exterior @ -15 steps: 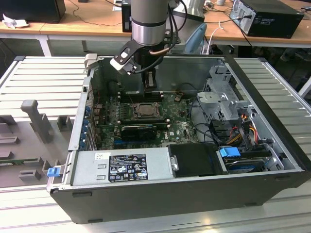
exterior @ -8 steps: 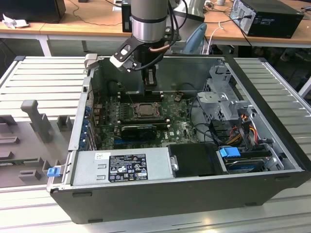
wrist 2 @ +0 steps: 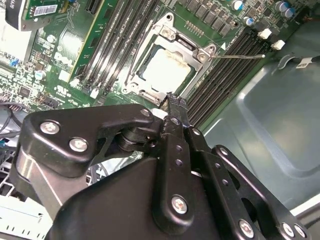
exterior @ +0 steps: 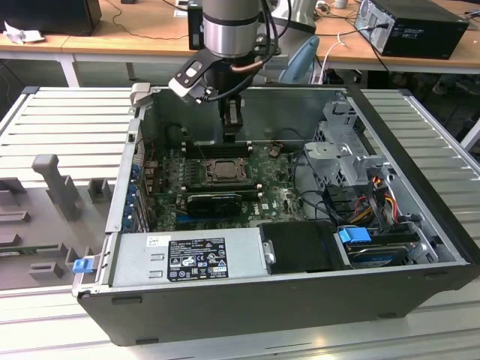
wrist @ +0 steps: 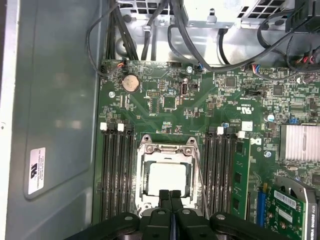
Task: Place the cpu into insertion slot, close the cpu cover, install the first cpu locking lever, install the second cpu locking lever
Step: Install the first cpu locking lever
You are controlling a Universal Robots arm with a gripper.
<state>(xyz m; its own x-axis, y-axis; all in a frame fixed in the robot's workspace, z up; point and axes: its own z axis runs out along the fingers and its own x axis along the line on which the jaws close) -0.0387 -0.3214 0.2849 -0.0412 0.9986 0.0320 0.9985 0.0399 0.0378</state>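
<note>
Your pincer (wrist: 170,195) is closed, empty, tips in the air above the cpu. The cpu cover (wrist: 167,149) lies flat around it.

**Even room light, glare on bare metal**

Bright and diffuse from above in the exterior view, with deep shade low inside the computer case (exterior: 262,307). Washed nearly white on the cpu (wrist 2: 167,70) in the second wrist view. Soft sheen across the grey case wall (wrist: 55,100) in the first wrist view. Dull highlights on the black gripper (wrist 2: 172,100).
</note>
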